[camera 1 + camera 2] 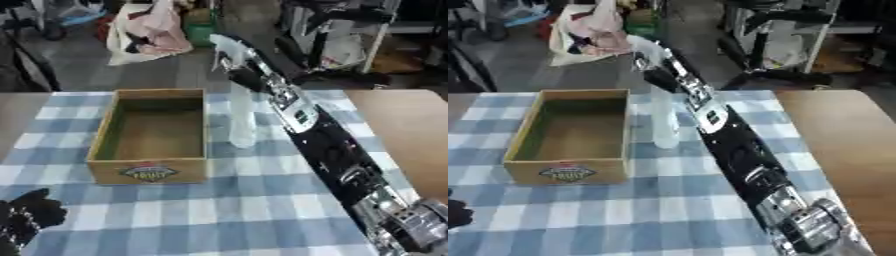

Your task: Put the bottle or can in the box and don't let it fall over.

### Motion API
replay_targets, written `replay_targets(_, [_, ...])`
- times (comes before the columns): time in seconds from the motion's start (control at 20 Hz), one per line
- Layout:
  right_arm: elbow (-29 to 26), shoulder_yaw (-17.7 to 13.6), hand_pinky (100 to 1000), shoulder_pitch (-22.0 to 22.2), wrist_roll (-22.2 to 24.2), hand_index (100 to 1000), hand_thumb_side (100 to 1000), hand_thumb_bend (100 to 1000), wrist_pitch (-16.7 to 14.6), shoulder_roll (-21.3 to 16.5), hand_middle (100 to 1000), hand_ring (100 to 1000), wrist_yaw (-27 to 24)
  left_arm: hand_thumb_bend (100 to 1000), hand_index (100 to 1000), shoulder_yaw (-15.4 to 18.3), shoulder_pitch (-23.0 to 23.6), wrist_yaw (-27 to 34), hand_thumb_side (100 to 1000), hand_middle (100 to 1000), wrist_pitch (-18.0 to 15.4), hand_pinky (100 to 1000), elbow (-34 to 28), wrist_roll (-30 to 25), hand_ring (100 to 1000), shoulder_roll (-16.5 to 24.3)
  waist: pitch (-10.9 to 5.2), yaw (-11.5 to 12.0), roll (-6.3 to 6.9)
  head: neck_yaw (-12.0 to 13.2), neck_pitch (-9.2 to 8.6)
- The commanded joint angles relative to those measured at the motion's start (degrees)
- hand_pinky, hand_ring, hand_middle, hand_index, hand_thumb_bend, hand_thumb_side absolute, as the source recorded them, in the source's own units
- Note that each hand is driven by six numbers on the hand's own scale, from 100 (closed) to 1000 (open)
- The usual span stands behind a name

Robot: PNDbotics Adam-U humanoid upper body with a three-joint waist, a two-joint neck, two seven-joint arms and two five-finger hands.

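Bottle (241, 122) upright on the checked cloth (219, 210), just right of the empty wooden box (150, 135)
Right hand (229, 52) reaches over the table at the bottle's top; whether its fingers grip cannot be told. Left hand (26, 215) hovers at the lower left, fingers relaxed

I see soft, even overhead light, no hard shadows. Whole view blurry; glare on silver arm joints (811, 227) near right; far background dim.
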Motion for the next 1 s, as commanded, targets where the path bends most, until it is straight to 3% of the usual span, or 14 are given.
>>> replay_targets(0.05, [-0.53,-0.41,778,-0.98,-0.73,1000,674,174,0.02,-1.89,932,1000,1.43,240,806,0.1,-0.84,0.13,1000,620,-0.13,710,-1.05,-0.08,662,-0.08,-0.58,0.05,0.08,-0.13,-0.83])
replay_targets(0.25, [-0.84,-0.24,777,-1.14,-1.15,1000,661,204,0.03,-1.87,933,1000,3.13,240,807,0.05,-0.85,0.19,1000,620,-0.12,710,-1.06,-0.09,662,-0.11,-0.64,0.15,0.16,-0.34,-0.93])
replay_targets(0.45, [-1.19,-0.17,751,-1.11,-1.0,1000,594,123,-0.02,-1.83,892,1000,3.75,241,807,0.06,-0.84,0.22,1000,619,-0.11,710,-1.06,-0.08,662,-0.11,-0.65,0.13,0.17,-0.45,-1.0])
replay_targets(1.0, [-1.86,-0.16,692,-0.96,-1.5,808,447,100,-0.02,-1.94,727,906,2.2,241,808,0.11,-0.81,0.2,1000,619,-0.13,710,-1.0,-0.02,662,-0.13,-0.6,0.08,0.23,-0.56,-0.93])
